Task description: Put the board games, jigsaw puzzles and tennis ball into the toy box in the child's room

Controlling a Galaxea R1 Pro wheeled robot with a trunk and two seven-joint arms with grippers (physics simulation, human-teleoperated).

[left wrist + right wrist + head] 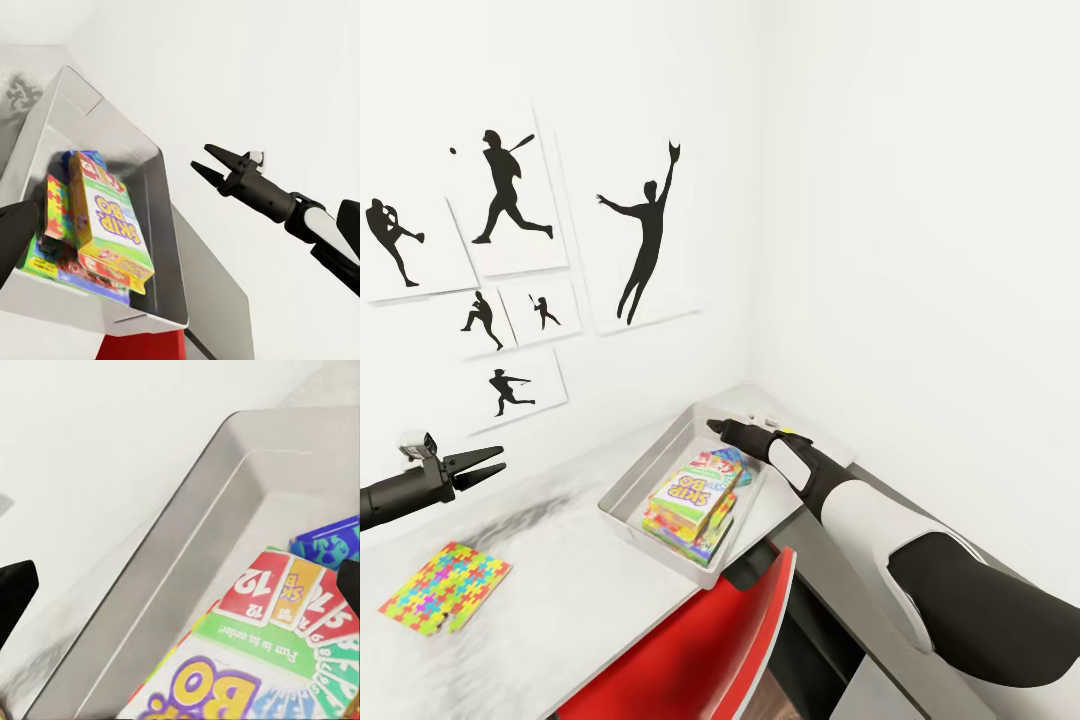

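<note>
Table [560, 600]: toy box [635, 480] at edge (games inside); both hands spread, left hand [488, 466], right hand [204, 160].

Bright, even light, faint shadows, sharp

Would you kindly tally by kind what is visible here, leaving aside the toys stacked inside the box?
Baseball silhouette prints on the wall: 6
Jigsaw puzzle lying on the table: 1
Toy box: 1
Red chair: 1
Pincers: 2, the left pincer and the right pincer
Total: 11
</note>
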